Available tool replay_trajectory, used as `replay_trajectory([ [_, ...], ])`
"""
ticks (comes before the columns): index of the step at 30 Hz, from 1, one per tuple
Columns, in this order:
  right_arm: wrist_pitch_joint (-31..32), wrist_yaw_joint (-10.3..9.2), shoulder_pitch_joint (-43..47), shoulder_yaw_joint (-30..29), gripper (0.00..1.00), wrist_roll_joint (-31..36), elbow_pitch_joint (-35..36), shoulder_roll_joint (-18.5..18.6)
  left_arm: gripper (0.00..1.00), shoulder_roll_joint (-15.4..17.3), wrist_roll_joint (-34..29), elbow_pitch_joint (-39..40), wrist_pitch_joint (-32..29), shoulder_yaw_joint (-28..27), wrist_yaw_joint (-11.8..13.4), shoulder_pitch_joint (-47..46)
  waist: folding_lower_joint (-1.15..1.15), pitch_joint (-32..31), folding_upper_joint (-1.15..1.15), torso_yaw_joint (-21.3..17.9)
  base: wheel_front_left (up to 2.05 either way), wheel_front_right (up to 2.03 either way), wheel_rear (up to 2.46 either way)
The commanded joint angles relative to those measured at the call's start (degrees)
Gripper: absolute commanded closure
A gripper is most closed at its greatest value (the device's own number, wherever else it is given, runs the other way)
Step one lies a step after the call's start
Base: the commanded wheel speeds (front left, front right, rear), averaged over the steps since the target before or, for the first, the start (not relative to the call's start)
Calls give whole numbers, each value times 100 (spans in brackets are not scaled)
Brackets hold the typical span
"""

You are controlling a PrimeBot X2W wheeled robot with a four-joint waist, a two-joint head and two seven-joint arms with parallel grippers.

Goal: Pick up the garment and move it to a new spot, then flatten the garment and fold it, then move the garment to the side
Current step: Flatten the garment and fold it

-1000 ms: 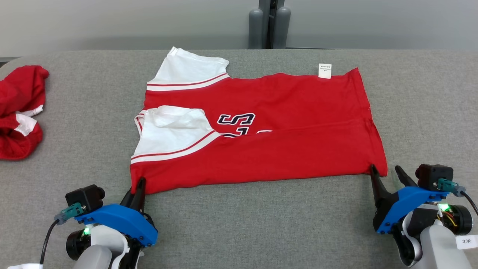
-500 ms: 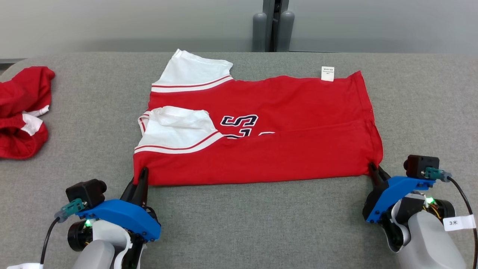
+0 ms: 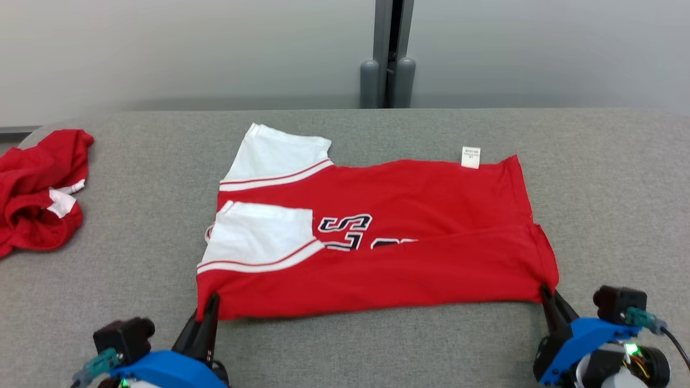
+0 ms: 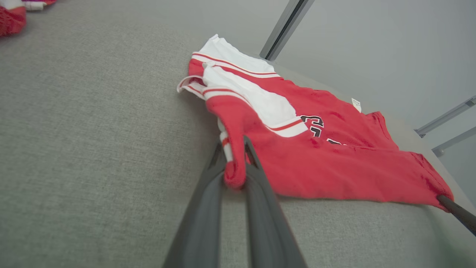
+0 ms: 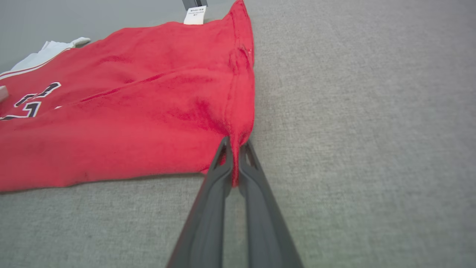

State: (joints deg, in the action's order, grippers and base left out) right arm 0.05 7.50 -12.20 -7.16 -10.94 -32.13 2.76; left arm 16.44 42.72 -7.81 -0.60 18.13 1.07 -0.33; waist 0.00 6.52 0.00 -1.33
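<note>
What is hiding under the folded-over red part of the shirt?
Dark lettering on the jersey pokes out above the folded flap. Its lower part is covered, so it cannot be read.

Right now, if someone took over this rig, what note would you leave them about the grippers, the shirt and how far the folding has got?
Left gripper: shut on the shirt's near left corner.
Right gripper: shut on its near right corner.
Shirt: spread on the table, near long side already folded over part of the number; another red garment lies bunched at the table's left end.
Left to do: finish the folds, then move the shirt aside.
</note>
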Motion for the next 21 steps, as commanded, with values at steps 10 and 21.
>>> replay_trajectory([
  [10, 971, -2, 1957, -128, 100, -353, 2632, 21, 100, 551, 39, 1688, -433, -82, 532, 1534, 0, -61, 0, -235, 0, 0, 0],
  [21, 1360, -2, 2329, -286, 56, -512, 2591, 23, 91, 571, -17, 1455, -538, 15, 665, 1679, 0, -16, 0, -299, 0, 0, 0],
])
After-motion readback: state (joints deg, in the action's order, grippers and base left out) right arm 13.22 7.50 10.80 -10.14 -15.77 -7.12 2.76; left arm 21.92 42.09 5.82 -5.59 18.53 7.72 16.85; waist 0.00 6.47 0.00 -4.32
